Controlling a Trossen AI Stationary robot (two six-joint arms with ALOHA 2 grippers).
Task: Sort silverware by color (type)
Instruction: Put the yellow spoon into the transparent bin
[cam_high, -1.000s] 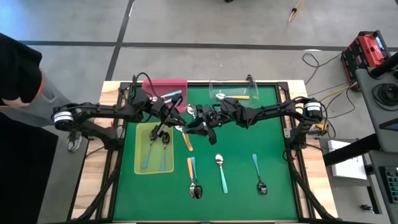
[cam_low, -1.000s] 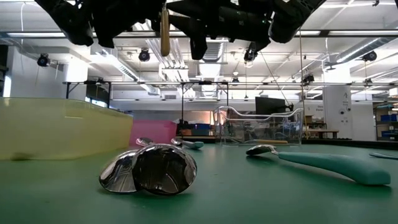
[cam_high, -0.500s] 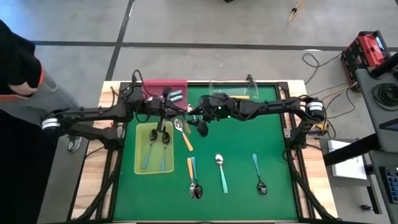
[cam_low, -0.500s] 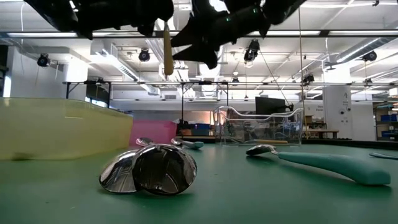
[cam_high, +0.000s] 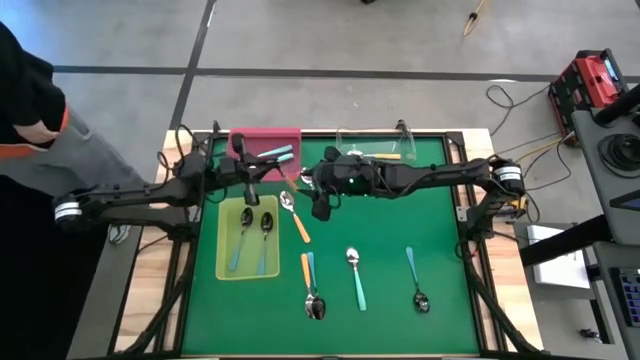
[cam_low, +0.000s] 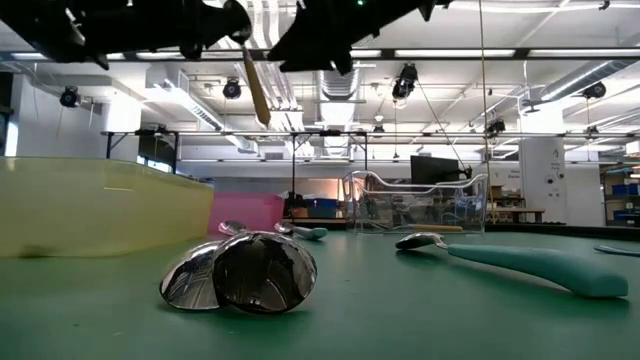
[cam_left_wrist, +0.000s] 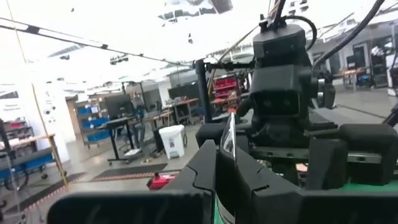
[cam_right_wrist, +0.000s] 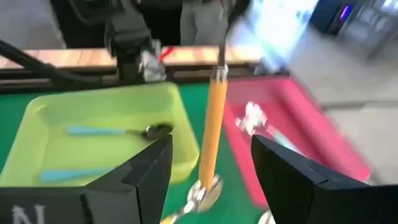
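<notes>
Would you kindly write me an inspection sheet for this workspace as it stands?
Surface: green mat, flat, with a wooden border.
Job's things: orange spoon hanging in the left hand; two light blue spoons in the yellow-green tray; an orange-handled one in the clear tray; two blue handles in the pink tray; several loose spoons on the mat.
Clutter: nothing seen.
Hands: left hand shut on the orange spoon, near the yellow-green tray's far end; right hand open, facing it.
Cables: loose cables on the floor, right of the table.
Surroundings: person at the left; red unit at the right.
</notes>
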